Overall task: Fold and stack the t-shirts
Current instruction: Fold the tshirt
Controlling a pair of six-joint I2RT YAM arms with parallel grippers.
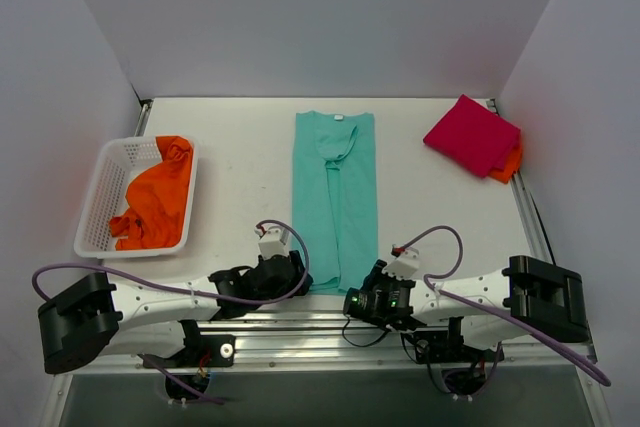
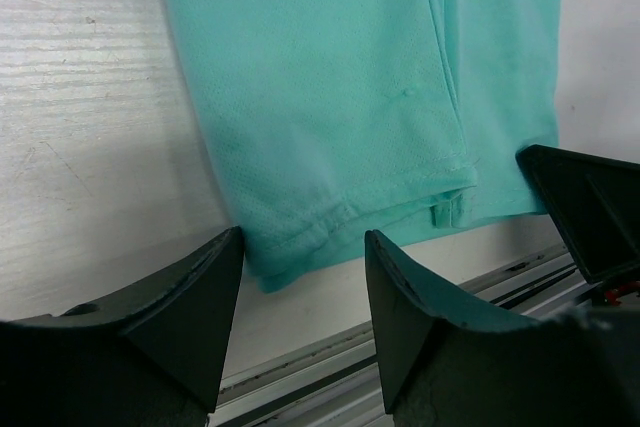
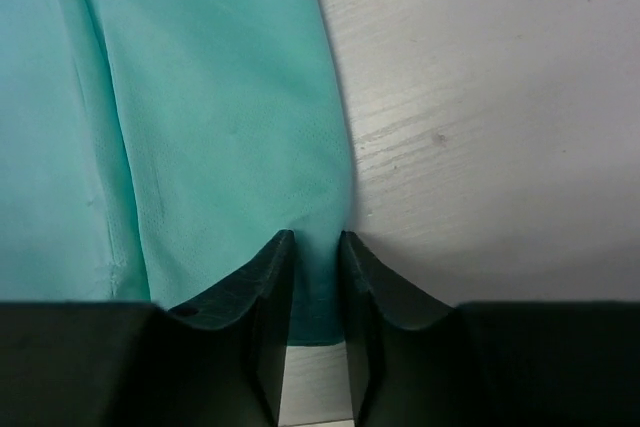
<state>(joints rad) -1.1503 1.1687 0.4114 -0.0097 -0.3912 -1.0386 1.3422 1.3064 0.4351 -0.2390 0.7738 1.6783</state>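
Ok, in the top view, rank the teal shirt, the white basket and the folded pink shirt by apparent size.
1. The teal t-shirt and the white basket: too close to rank. The shirt is longer, the basket wider.
2. The folded pink t-shirt: clearly smallest.

one teal t-shirt [image 1: 335, 197], one magenta t-shirt [image 1: 472, 135], two orange t-shirts [image 1: 155, 197] [image 1: 510, 165], one basket [image 1: 103, 192]

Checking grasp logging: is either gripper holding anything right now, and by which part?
Nothing in the left gripper, open. The right gripper straddles the teal t-shirt at its near right hem corner, jaws nearly closed; whether it's clamped cannot be told.
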